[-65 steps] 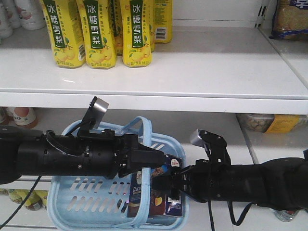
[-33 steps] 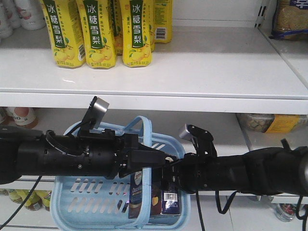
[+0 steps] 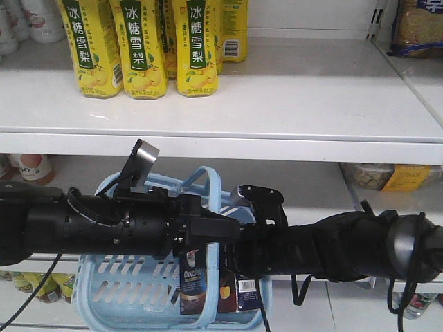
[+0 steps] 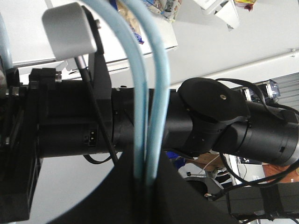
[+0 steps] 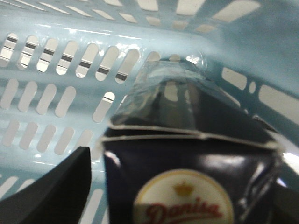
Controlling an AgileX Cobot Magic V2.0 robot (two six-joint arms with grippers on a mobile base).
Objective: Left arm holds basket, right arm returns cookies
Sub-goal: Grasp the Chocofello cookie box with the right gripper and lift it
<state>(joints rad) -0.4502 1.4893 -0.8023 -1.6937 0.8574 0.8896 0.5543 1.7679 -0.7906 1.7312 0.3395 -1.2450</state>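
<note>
Left gripper (image 4: 142,186) clenched on arched handles of light blue slotted plastic basket (image 3: 124,280). Dark navy cardboard cookie box (image 5: 187,154) upright inside basket, flanked by black fingers (image 5: 51,191) of right gripper (image 5: 184,200). Sliver of gap beside one finger; box is not grasped yet.

We find drink cartons (image 3: 138,48) on the shelf (image 3: 311,97) at upper left, basket (image 3: 118,290) lower centre beneath it, cookies (image 3: 197,290) inside the basket, left arm (image 3: 83,228) entering from left, right arm (image 3: 346,245) from right.

Navy cookie box (image 3: 196,287) stands upright inside light blue basket (image 3: 114,287).
</note>
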